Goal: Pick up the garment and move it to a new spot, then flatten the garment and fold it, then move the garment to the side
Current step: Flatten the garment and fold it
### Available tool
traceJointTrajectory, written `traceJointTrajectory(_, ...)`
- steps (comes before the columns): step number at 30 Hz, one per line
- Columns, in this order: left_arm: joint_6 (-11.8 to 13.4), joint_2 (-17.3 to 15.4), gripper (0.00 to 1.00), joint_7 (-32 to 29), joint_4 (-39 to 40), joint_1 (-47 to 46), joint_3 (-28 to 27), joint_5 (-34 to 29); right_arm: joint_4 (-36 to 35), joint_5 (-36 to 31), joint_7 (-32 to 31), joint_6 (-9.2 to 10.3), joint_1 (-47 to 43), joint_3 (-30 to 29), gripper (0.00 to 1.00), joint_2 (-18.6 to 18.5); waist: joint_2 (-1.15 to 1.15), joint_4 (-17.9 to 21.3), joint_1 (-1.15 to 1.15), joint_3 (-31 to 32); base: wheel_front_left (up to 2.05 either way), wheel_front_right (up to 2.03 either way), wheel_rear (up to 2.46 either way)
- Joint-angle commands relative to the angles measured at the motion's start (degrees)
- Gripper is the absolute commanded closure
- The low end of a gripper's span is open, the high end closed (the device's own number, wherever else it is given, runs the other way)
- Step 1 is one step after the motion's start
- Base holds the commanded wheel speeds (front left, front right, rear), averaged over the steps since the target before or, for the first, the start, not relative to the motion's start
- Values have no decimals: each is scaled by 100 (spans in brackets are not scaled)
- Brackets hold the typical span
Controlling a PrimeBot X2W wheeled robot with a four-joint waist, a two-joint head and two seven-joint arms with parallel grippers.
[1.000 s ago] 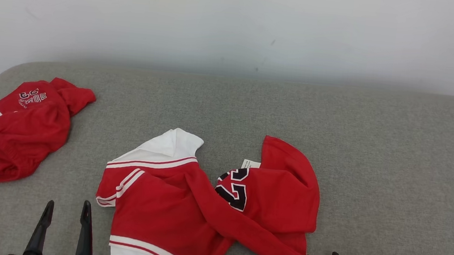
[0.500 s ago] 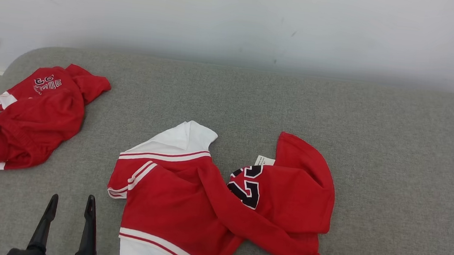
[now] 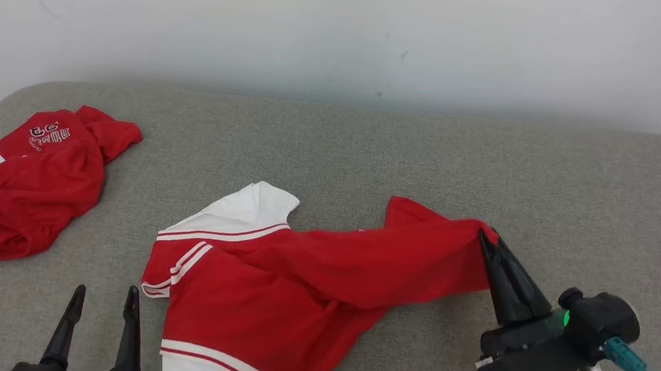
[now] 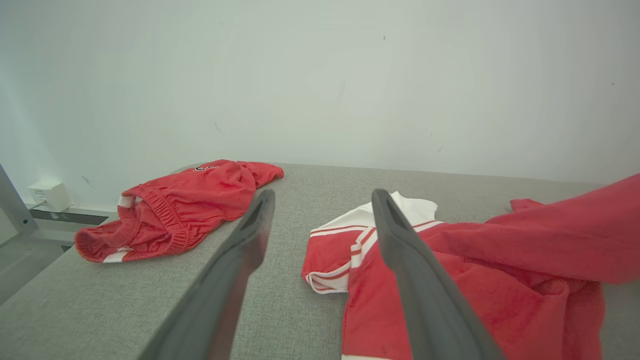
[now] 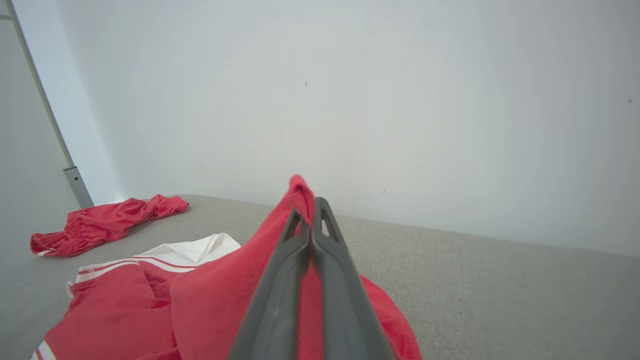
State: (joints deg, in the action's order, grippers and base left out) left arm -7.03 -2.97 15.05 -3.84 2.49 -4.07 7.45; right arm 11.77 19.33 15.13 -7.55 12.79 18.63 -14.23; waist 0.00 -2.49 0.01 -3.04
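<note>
Red shorts (image 3: 34,181) are lying far left on the grey desk (image 3: 578,191). Left tool (image 3: 104,288) is standing open just left of the red-and-white top (image 3: 247,298), apart from it. Top is lying centre. Right tool (image 3: 488,237) is clamping its red end, holding it raised to the right. Count: two garments, two tools.
</note>
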Motion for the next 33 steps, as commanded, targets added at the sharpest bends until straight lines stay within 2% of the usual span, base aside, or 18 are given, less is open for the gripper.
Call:
traceJointTrajectory(1, 9, 8, 0, 19, -21, -3, 10, -36, -134, -64, 2, 13, 167, 48, 100, -103, 0, 10, -1, 50, 0, 0, 0)
traceJointTrajectory(6, 6, 10, 0, 19, -57, 95, 47, 19, -658, -46, -42, 13, 640, 196, 100, -380, 0, -13, -1, 183, 0, 0, 0)
traceJointTrajectory(18, 104, 11, 0, 19, -15, 203, 99, 100, -1497, -84, -693, 13, 1299, 36, 100, -608, 0, -18, -1, 306, 0, 0, 0)
traceJointTrajectory(27, 130, 11, 0, 19, -38, 57, 253, 165, -1059, -211, -971, 13, 1669, -44, 100, -603, 0, -204, -1, 118, 0, 0, 0)
traceJointTrajectory(33, 107, 11, 0, 19, -64, -121, 344, 219, -40, -243, -905, 13, 2246, 188, 100, -495, 0, -362, -1, -112, 0, 0, 0)
